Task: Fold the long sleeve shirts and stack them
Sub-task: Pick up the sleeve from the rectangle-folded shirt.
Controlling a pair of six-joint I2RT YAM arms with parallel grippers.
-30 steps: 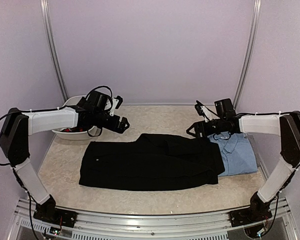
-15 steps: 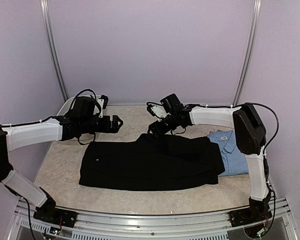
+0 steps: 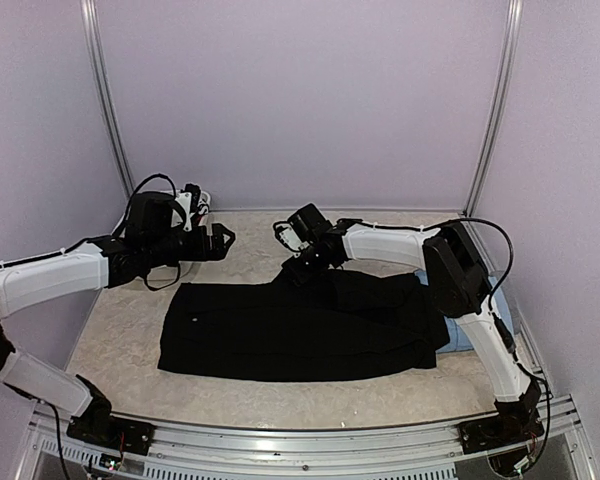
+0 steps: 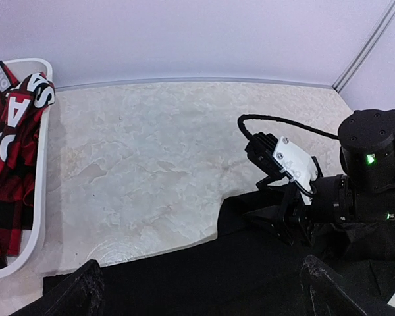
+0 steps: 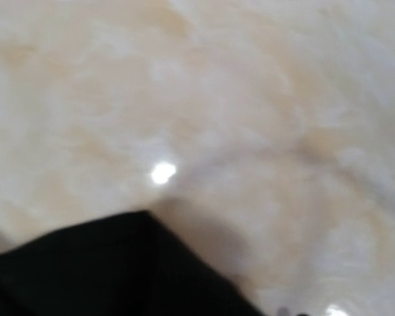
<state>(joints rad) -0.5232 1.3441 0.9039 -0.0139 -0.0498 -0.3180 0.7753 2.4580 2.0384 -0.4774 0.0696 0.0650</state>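
The black long sleeve shirt [image 3: 300, 325] lies spread across the middle of the table, also filling the bottom of the left wrist view [image 4: 204, 276]. Only a strip of the light blue shirt [image 3: 462, 338] shows at its right end, behind the right arm. My left gripper [image 3: 220, 240] hovers open just beyond the black shirt's far left edge, with nothing between its fingers [image 4: 85, 289]. My right gripper [image 3: 290, 265] is down at the raised far corner of the black shirt [image 5: 85, 270]. Its jaws are dark against dark cloth, and its own view is blurred.
A white basket [image 4: 41, 164] holding a red and black garment [image 4: 13, 151] stands at the far left by the back wall. Bare marbled tabletop [image 4: 151, 151] lies between the black shirt and the wall. Metal frame posts [image 3: 105, 100] rise at both back corners.
My right arm has swung left from over the light blue shirt to the black shirt's far edge. My left gripper has drifted slightly left, still open.
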